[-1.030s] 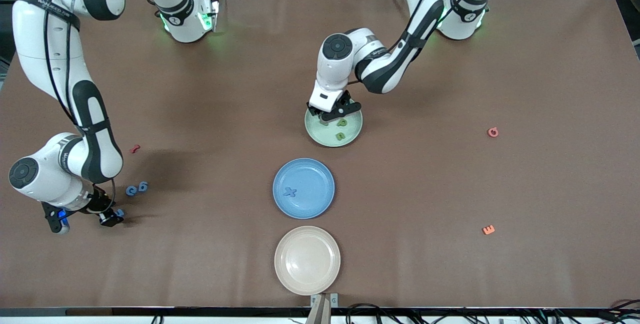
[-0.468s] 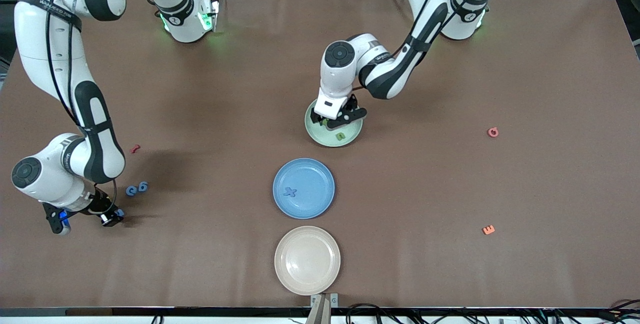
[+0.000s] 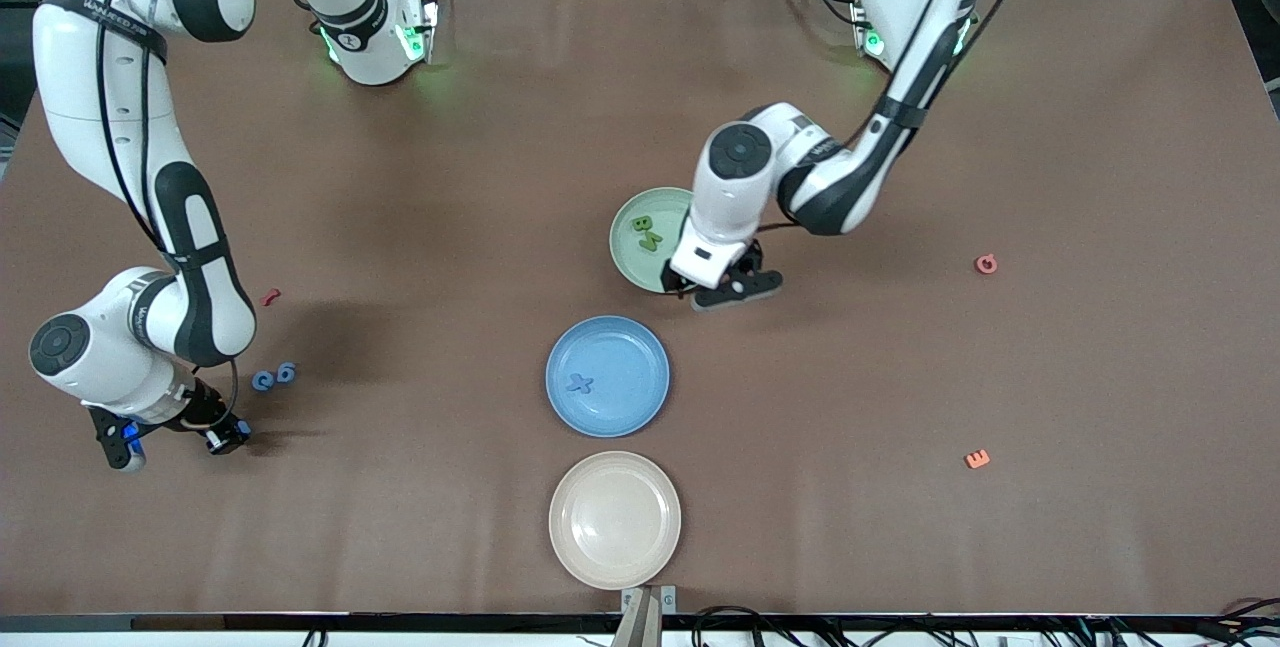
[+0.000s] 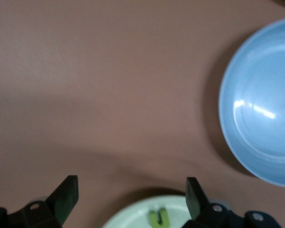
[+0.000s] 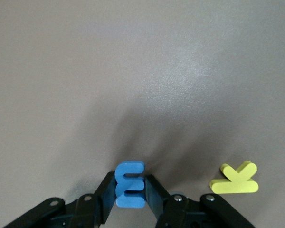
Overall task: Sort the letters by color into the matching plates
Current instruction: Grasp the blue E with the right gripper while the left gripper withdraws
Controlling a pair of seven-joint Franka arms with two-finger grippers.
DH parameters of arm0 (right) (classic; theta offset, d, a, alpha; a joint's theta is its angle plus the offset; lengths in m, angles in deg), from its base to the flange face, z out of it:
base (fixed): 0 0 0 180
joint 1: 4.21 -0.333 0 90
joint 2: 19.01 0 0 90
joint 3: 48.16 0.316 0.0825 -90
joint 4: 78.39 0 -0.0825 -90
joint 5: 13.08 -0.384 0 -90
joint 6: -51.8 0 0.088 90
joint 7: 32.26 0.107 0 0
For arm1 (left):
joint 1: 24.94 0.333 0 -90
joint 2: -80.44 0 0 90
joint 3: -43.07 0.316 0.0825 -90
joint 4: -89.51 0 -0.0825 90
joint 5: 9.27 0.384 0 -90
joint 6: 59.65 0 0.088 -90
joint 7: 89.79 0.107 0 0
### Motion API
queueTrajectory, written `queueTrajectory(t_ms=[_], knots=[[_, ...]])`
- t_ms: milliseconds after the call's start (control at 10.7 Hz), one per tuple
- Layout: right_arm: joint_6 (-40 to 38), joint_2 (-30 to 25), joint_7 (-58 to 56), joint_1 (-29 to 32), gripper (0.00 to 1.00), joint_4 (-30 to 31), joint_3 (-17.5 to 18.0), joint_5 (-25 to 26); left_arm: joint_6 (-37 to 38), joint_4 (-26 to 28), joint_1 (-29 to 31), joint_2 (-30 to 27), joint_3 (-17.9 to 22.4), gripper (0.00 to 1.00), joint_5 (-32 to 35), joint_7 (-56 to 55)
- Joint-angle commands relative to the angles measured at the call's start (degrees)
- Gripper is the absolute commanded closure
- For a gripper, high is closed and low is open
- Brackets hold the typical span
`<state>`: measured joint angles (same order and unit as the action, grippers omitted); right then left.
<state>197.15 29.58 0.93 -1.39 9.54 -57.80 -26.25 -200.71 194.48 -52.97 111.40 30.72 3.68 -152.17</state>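
- The right gripper (image 5: 131, 190) is low at the right arm's end of the surface (image 3: 900, 377), its fingers (image 5: 104, 190) squeezing a blue letter (image 5: 129, 184).
- A yellow letter (image 5: 236, 179) lies just beside it.
- The left gripper (image 3: 722, 285) hangs over the green plate's (image 3: 630, 267) edge, fingers spread wide, holding nothing.
- Green letters (image 3: 646, 232), four in all, lie in that plate.
- The blue plate (image 3: 607, 376) holds one blue letter (image 3: 579, 385).

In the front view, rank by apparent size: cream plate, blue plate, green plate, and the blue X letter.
1. cream plate
2. blue plate, slightly smaller looking
3. green plate, partly covered by the left arm, so unsure
4. blue X letter, by far the smallest
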Motion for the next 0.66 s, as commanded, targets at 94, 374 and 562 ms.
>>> queueTrajectory(t_ms=[94, 374, 562], knots=[[1.5, 2.4, 0.6, -0.6, 0.7, -0.7, 0.3, -0.5, 2.3, 0.5, 9.0, -2.1, -0.9, 0.0, 1.0, 11.6], [1.5, 2.3, -0.1, -0.7, 0.77, -0.7, 0.3, -0.4, 2.3, 0.5, 18.1, -2.6, -1.3, 0.0, 0.4, 25.2], [1.4, 2.3, -0.1, -1.0, 0.79, -0.8, 0.3, -0.2, 2.4, 0.9, 23.4, -3.1, -1.3, 0.0, 0.4, 33.9]])
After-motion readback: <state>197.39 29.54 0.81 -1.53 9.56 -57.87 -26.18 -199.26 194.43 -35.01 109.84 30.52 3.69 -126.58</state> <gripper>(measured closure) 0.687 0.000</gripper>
